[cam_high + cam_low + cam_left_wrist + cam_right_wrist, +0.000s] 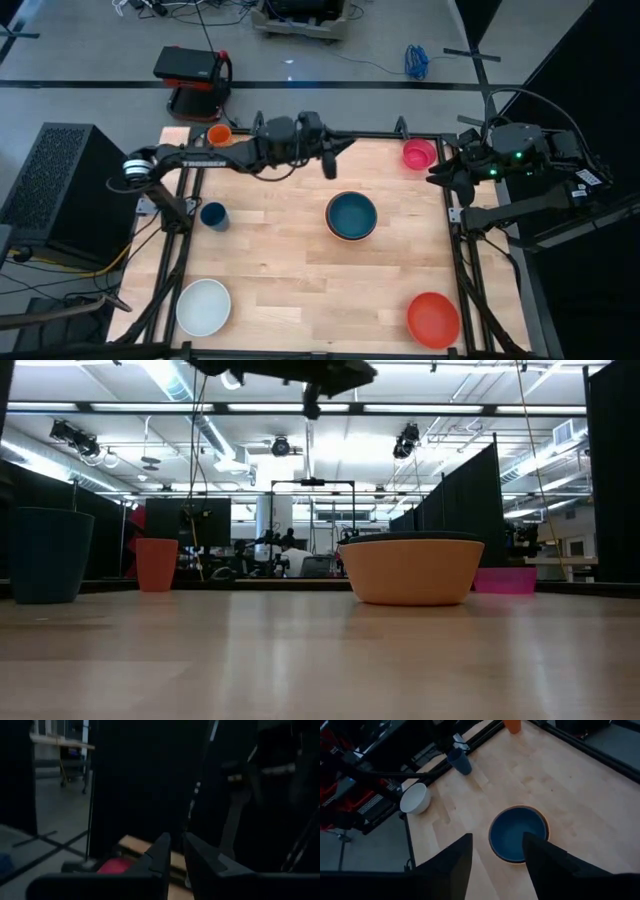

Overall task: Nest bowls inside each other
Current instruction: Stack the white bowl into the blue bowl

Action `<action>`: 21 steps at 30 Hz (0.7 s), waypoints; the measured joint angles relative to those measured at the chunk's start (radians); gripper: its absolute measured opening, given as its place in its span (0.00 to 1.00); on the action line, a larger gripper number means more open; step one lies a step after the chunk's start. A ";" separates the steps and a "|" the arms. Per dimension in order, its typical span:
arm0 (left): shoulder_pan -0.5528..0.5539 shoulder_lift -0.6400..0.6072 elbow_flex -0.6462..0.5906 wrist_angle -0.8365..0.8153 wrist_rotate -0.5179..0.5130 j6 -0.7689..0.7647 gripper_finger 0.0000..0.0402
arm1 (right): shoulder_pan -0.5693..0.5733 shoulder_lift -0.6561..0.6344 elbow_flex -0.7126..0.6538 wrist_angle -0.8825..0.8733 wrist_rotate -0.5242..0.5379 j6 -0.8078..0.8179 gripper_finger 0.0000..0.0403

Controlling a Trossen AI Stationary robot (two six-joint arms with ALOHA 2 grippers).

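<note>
Teal bowl (351,214) nested in the orange bowl (412,572) mid-table; the other bowls lie apart.

We see our left gripper (329,165) raised above the table's far edge, empty, its fingers (159,854) nearly pressed together with a thin gap between them. Our right gripper (495,854) waits at the table's right edge, jaws spread, holding nothing. The white bowl (204,306) sits at the near left corner, the red bowl (433,319) near right, the pink bowl (419,154) far right.
</note>
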 joint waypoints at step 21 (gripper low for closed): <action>-0.192 -0.759 -0.470 -0.681 0.063 -0.207 0.13 | -0.001 0.002 0.000 0.000 0.067 0.049 0.40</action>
